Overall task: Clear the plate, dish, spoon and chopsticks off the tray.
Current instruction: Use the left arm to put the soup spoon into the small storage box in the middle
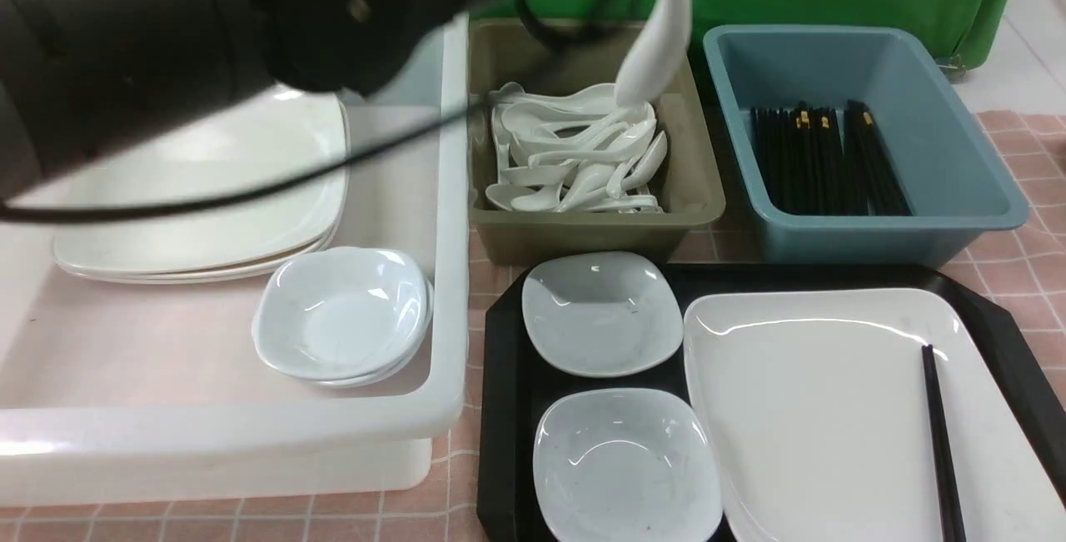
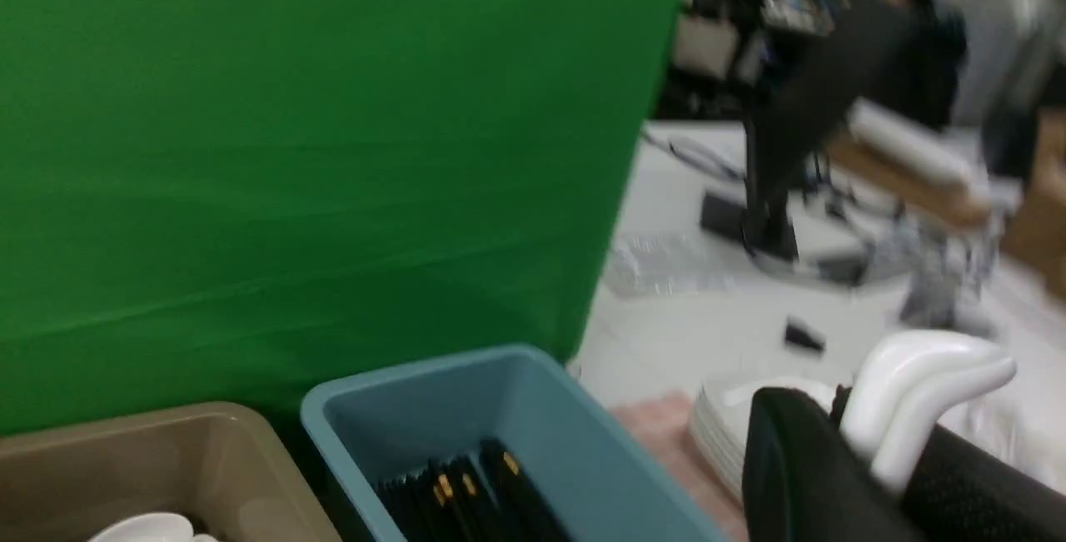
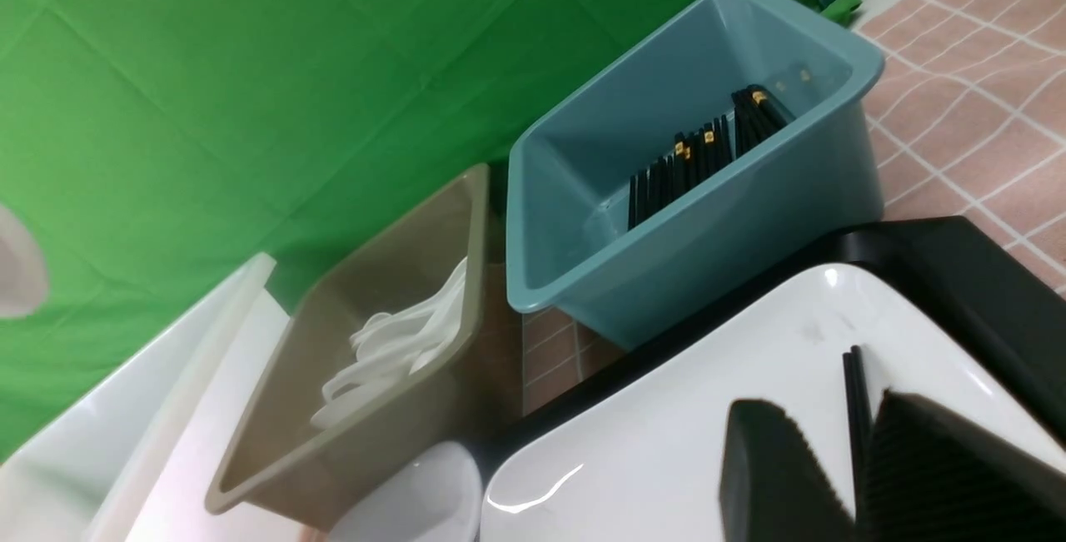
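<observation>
One spoon (image 1: 658,42) is pinched by the left claw (image 2: 883,475) above its tub (image 1: 583,234) (to be dropped next); the right claw (image 3: 837,459) is spread.

The left arm (image 1: 125,34) filled the front view's upper left as a blurred black mass, hiding part of the big white plastic bin (image 1: 450,192) and the stacked white plates (image 1: 208,217). The glossy white soup spoon (image 1: 658,42) was smeared and cut off by the top edge. The black rectangular plastic tray (image 1: 500,375), the large white rounded-square plate (image 1: 816,409), the nearer small grey-white dish (image 1: 625,467) and the thin black chopsticks (image 1: 941,442) ran off the bottom edge. The left fingers (image 2: 791,475) hid most of the spoon. The right fingers (image 3: 774,475) were cropped; whether they touched the chopsticks could not be told.
</observation>
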Controlling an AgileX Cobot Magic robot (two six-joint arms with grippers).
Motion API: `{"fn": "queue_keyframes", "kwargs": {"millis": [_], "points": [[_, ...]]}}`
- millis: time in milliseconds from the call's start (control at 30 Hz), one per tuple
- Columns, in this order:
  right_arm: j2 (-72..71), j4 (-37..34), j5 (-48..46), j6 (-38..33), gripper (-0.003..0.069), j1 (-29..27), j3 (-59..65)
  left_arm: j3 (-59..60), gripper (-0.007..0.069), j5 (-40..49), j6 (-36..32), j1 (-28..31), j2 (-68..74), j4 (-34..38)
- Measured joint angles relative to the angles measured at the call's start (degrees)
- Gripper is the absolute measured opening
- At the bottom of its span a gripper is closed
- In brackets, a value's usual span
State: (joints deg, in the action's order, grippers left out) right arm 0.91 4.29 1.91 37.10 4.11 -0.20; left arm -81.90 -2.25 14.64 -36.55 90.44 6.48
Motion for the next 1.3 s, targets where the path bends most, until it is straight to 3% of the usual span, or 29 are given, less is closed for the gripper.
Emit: {"fn": "queue_keyframes", "kwargs": {"millis": [200, 400, 600, 733, 767, 833, 867, 900, 933, 1033, 1133, 1300], "points": [[0.0, 0.0, 0.0, 0.0, 0.0241, 0.0, 0.0, -0.6, 0.0013, -8.1, 3.2, 4.4, 0.0, 5.9], [0.0, 0.0, 0.0, 0.0, 0.0241, 0.0, 0.0, -1.4, 0.0013, -12.4, 9.9, 7.5, 0.1, 4.1], [0.0, 0.0, 0.0, 0.0, 0.0241, 0.0, 0.0, -7.2, 0.0013, -12.4, 23.5, 10.8, 3.5, -9.7], [0.0, 0.0, 0.0, 0.0, 0.0241, 0.0, 0.0, -14.6, 0.0013, -12.0, 39.4, 11.8, 10.2, -24.2], [0.0, 0.0, 0.0, 0.0, 0.0241, 0.0, 0.0, -15.2, 0.0013, -12.0, 40.1, 11.8, 10.5, -25.5], [0.0, 0.0, 0.0, 0.0, 0.0241, 0.0, 0.0, -17.8, 0.0013, -12.1, 49.5, 11.9, 14.3, -34.5], [0.0, 0.0, 0.0, 0.0, 0.0241, 0.0, 0.0, -17.9, 0.0013, -12.2, 50.3, 11.9, 14.6, -35.3], [0.0, 0.0, 0.0, 0.0, 0.024, 0.0, 0.0, -18.5, 0.0013, -13.4, 57.4, 11.9, 17.0, -42.5], [0.0, 0.0, 0.0, 0.0, 0.024, 0.0, 0.0, -18.5, 0.0013, -13.7, 57.4, 11.9, 17.0, -43.2], [0.0, 0.0, 0.0, 0.0, 0.024, 0.0, 0.0, -18.6, 0.0013, -21.6, 67.9, 12.5, 21.6, -55.8], [0.0, 0.0, 0.0, 0.0, 0.024, 0.0, 0.0, -18.6, 0.0013, -26.3, 74.1, 13.6, 24.0, -64.1], [0.0, 0.0, 0.0, 0.0, 0.024, 0.0, 0.0, -18.7, 0.0013, -28.4, 79.5, 16.1, 25.4, -69.9]]}}
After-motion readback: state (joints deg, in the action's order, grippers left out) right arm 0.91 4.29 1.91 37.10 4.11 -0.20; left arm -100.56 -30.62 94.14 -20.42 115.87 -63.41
